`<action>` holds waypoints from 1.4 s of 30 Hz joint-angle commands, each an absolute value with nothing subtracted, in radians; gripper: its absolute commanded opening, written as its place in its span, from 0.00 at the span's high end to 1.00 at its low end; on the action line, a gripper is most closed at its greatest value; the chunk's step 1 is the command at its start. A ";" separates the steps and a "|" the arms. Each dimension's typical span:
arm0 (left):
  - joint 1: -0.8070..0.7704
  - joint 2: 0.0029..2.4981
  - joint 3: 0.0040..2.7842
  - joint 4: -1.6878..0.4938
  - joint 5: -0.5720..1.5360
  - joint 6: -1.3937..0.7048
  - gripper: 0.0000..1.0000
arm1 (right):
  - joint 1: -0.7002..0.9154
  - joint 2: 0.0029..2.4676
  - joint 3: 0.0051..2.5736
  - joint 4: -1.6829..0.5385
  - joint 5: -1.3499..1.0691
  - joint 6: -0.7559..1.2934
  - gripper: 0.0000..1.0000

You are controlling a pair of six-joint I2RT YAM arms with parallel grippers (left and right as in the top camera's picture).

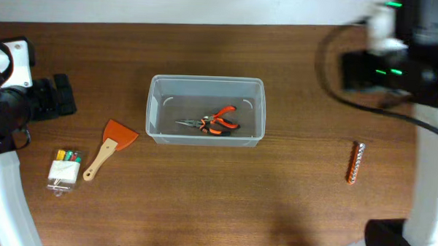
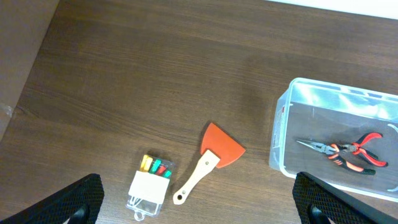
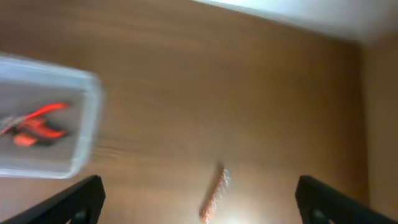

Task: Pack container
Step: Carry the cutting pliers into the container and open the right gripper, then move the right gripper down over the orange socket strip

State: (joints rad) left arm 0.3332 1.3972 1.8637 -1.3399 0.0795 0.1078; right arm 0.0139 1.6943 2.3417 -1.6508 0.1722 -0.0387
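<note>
presently, at this frame, the container (image 1: 206, 81) stood upright near the middle of the wooden table (image 1: 289, 198), its long side running left to right in the overhead view. inside it, on the floor towards the near wall, lay two pairs of pliers (image 1: 212, 123) with red, orange and black handles. the noses pointed to the picture's left.

the left wrist view showed the same container (image 2: 292, 124) at its right edge, with the pliers (image 2: 345, 151) lying flat inside. on that side of the container, apart from it, a scraper (image 1: 110, 147) with an orange blade and a pale wooden handle lay on the table. its blade was the end nearer the bin. just beyond the handle's end lay a small clear box (image 1: 64, 169) of coloured pieces. the two were close together, but i could not tell if they touched.

left gripper (image 2: 199, 210): jaws stood wide apart and gripped nothing. only the two dark fingertips (image 2: 74, 200) showed, at the bottom corners of the view, above the table.

right gripper (image 3: 205, 211): jaws were likewise spread and gripped nothing. this view was blurred. the container's corner (image 3: 87, 124) appeared at the left edge. a slim orange strip (image 1: 356, 162) lay alone on the table, well apart from the container on the right arm's side. its detail was too small to read.
</note>
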 commanded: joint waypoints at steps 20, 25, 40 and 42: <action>0.335 1.399 1.872 -1.341 0.094 0.109 0.01 | -0.392 1.614 1.434 -1.261 0.044 0.183 0.01; 0.335 1.399 1.872 -1.342 0.094 0.109 0.01 | -0.392 1.614 1.199 -1.032 0.044 0.185 0.01; 0.335 1.399 1.867 -1.374 0.090 0.109 0.01 | -0.392 1.795 1.023 -0.732 -0.020 0.181 0.01; 0.335 1.399 1.867 -1.374 0.090 0.109 0.01 | -0.392 1.817 1.023 -0.725 -0.024 0.181 0.02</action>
State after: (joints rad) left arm 0.3332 1.3972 1.8637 -1.3712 0.0792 0.1078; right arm -0.3965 1.7809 1.0298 -0.7330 -0.0029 0.1799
